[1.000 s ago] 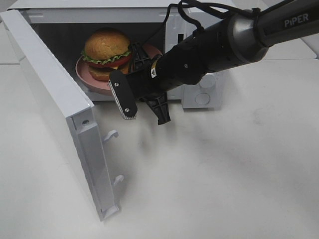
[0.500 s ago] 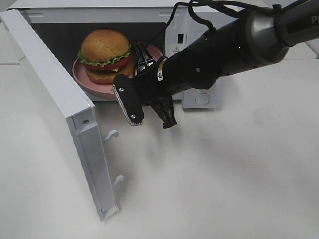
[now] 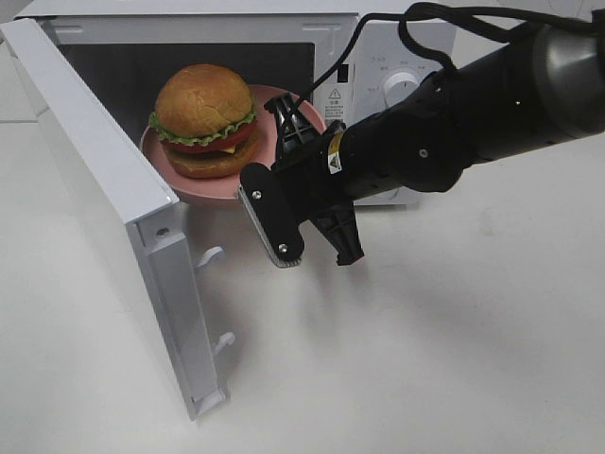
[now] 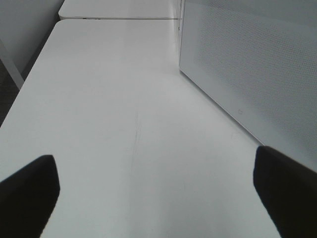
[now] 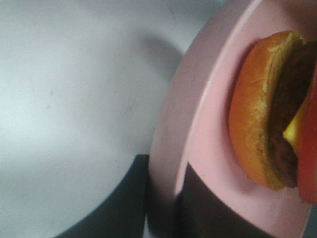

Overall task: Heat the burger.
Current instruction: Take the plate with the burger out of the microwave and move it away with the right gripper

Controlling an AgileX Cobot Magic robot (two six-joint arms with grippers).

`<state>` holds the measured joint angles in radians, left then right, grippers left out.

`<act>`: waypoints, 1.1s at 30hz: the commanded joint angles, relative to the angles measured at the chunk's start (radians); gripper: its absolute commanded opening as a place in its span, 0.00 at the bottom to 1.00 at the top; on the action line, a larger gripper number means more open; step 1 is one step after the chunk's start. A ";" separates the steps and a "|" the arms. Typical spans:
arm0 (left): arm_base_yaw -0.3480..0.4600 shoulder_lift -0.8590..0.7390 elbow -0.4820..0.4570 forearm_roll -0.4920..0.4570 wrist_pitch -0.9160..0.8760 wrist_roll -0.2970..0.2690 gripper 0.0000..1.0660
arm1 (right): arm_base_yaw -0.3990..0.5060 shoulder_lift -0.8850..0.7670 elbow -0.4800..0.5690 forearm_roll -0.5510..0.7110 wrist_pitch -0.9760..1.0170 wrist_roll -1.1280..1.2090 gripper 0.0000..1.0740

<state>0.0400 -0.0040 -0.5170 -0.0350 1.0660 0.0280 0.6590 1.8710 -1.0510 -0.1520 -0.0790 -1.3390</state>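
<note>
right gripper [image 3: 304,151] jaws clamped on plate [image 3: 194,182] rim, burger [image 3: 203,120] aboard.

The open microwave door [image 3: 104,203] walls off the worktop's [image 3: 454,359] left side; plate [image 3: 203,182] and burger [image 3: 203,118] fill the oven's mouth; the front right lies open.

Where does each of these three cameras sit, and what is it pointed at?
Exterior high: above, looking down at the open microwave, burger on its plate, and the right gripper and arm.
Left wrist: low over the table, beside the microwave; both open left gripper fingers show.
Right wrist: close on the plate rim it grips.
Shared: burger and plate, in the exterior and right wrist views.
</note>
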 commanded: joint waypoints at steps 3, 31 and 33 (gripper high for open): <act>-0.005 -0.008 0.001 0.000 0.003 -0.008 0.94 | -0.030 -0.096 0.074 0.027 -0.058 0.023 0.00; -0.005 -0.008 0.001 0.000 0.003 -0.008 0.94 | -0.030 -0.515 0.506 0.029 -0.044 0.027 0.00; -0.005 -0.008 0.001 0.000 0.003 -0.008 0.94 | -0.030 -0.549 0.530 0.029 -0.025 0.027 0.00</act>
<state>0.0400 -0.0040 -0.5170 -0.0350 1.0660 0.0280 0.6330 1.3630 -0.5290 -0.1250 -0.0610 -1.3190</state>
